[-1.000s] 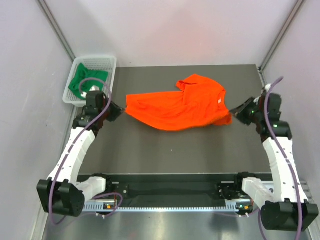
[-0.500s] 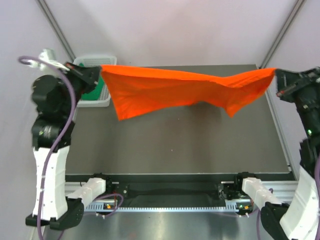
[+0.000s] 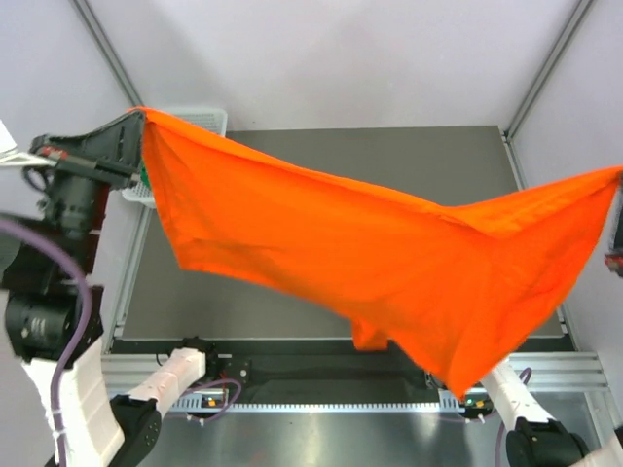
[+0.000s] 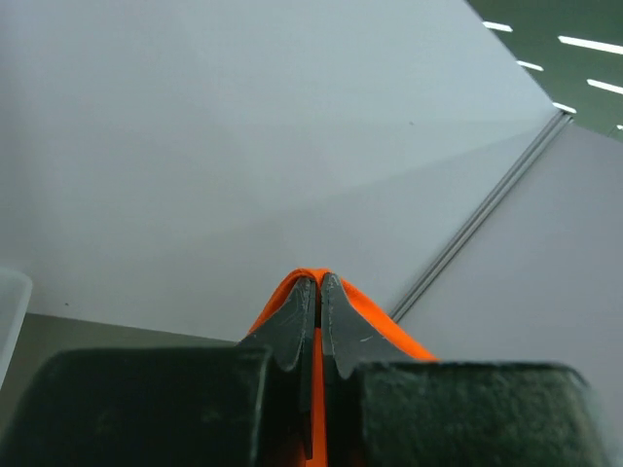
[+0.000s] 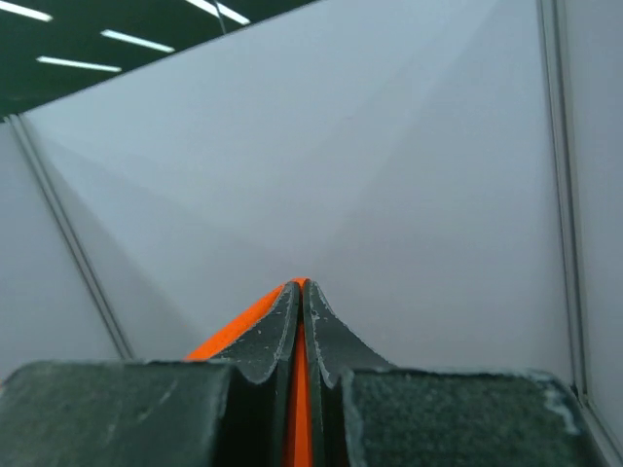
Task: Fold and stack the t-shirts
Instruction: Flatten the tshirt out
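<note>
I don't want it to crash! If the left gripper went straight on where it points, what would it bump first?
The left gripper, shut on the orange t-shirt, points up at the pale wall panel. Probably that comes first; how far away is unclear.

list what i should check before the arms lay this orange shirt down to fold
1. Left gripper shut on a shirt edge: ok, cloth is pinched between its fingers.
2. Right gripper shut on the opposite edge: ok, orange shows between its closed fingers.
3. Orange shirt stretched between both arms: ok, it spans from one side to the other.
4. Cloth hanging smooth: not ok, it sags and bunches toward the lower right.
5. Lowest fold clear of the table: cannot tell from above.
6. Basket out of the landing area: ok, it sits at the far left corner, partly hidden by the cloth.
</note>
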You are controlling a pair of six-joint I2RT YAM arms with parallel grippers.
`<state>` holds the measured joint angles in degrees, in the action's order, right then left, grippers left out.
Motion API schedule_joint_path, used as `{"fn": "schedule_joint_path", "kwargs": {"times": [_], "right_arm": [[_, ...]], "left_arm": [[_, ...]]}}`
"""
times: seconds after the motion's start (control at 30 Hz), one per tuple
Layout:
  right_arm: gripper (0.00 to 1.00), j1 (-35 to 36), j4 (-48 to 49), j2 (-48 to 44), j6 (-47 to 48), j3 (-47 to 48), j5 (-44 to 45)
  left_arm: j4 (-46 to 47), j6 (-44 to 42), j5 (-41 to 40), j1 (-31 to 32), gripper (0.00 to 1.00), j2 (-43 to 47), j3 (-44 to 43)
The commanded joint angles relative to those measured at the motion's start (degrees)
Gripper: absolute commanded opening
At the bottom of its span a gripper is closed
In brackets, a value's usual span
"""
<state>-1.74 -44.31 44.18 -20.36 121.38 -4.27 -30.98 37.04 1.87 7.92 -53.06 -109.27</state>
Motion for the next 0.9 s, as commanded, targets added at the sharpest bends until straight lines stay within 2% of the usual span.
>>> {"fn": "schedule_joint_path", "kwargs": {"times": [0.0,0.03,0.1,0.2,0.37,0.43,0.57,0.6,0.7,0.87], "right_arm": [[0.00,0.60,2.29,2.14,2.78,-10.00,3.12],[0.00,0.60,3.43,1.35,2.87,-16.64,3.57],[0.00,0.68,6.42,0.56,2.87,-23.18,3.83],[0.00,0.68,12.57,-0.41,2.78,-37.83,4.01],[0.00,0.68,22.22,2.83,4.89,-50.96,9.36],[0.00,0.68,25.75,6.07,5.68,-56.41,10.69],[0.00,0.16,36.64,14.68,7.00,-61.35,11.74],[0.00,-0.11,38.50,16.79,7.44,-61.70,11.57],[0.00,-0.90,40.44,25.85,8.84,-59.17,10.43],[0.00,-1.69,40.98,38.51,9.29,-54.07,7.45]], "left_arm": [[5.30,-2.49,-0.47,0.07,0.00,-4.68,5.72],[6.97,-2.58,-0.46,0.07,0.00,-5.38,10.26],[11.81,-2.76,-0.90,0.07,0.00,-7.31,14.77],[19.01,-2.94,1.72,0.07,0.00,-11.78,23.90],[28.59,-3.11,6.82,0.07,0.00,-23.65,29.99],[33.78,-3.81,9.54,0.07,0.00,-32.08,30.61],[35.73,-4.87,13.15,0.16,0.00,-48.77,24.13],[35.47,-5.48,12.99,0.51,0.00,-54.99,20.11],[34.15,-5.83,13.07,0.51,0.00,-64.94,11.93],[33.62,-7.24,11.67,0.51,0.00,-73.05,4.34]]}}
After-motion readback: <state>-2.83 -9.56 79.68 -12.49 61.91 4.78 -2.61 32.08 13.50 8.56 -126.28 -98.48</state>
